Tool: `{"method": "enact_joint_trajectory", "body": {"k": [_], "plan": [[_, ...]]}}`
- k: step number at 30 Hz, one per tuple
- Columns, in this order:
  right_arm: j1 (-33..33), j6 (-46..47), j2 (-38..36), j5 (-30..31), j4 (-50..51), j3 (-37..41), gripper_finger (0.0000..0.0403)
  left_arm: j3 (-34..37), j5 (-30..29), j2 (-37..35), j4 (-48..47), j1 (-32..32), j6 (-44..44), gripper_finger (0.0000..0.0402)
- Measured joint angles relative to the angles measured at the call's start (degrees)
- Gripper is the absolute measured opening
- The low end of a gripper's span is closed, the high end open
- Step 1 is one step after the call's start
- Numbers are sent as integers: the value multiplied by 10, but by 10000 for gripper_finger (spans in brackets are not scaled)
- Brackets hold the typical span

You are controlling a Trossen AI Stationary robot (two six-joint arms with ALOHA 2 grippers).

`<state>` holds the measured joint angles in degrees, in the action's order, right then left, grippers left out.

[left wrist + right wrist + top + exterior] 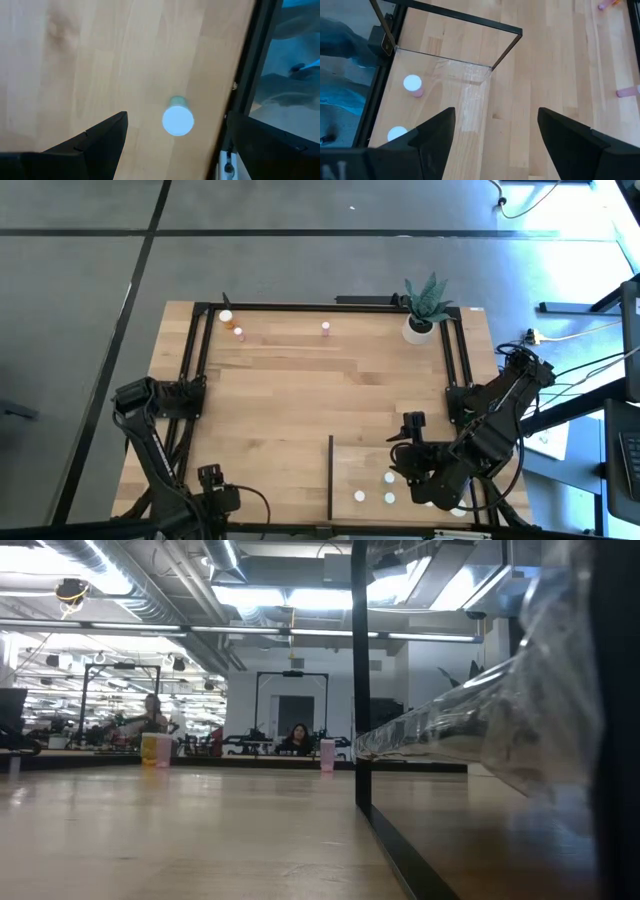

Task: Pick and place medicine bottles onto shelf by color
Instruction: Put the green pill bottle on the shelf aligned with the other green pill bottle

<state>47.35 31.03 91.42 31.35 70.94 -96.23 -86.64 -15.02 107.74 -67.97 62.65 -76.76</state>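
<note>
My left gripper (176, 131) hangs open above the table's near left corner, its fingers either side of a small upright bottle (178, 120) with a white cap and pale body, not touching it. In the high view the left arm (215, 480) hides this bottle. My right gripper (408, 448) waits open above the shelf (440, 465), a clear panel with a dark frame. White-capped bottles (389, 477) stand on the shelf, one of them pink (413, 84). An orange (238, 332) and two pink bottles (325, 328) stand along the far edge.
A white plant pot (420, 328) stands at the far right corner. A dark frame rail (247, 75) runs along the table's edge beside my left gripper. The wide middle of the wooden tabletop (300, 390) is bare.
</note>
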Motion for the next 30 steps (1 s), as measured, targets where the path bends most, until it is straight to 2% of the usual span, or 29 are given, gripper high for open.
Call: {"method": "enact_joint_trajectory", "body": {"k": [9, 20, 30], "plan": [[0, 0, 0, 0, 0, 0, 284, 20, 1, 0, 16, 3, -11, 335], [0, 0, 0, 0, 0, 0, 284, 79, 15, 0, 79, 3, -13, 335], [0, 0, 0, 0, 0, 0, 284, 104, 16, 0, 85, 3, -12, 335]]}}
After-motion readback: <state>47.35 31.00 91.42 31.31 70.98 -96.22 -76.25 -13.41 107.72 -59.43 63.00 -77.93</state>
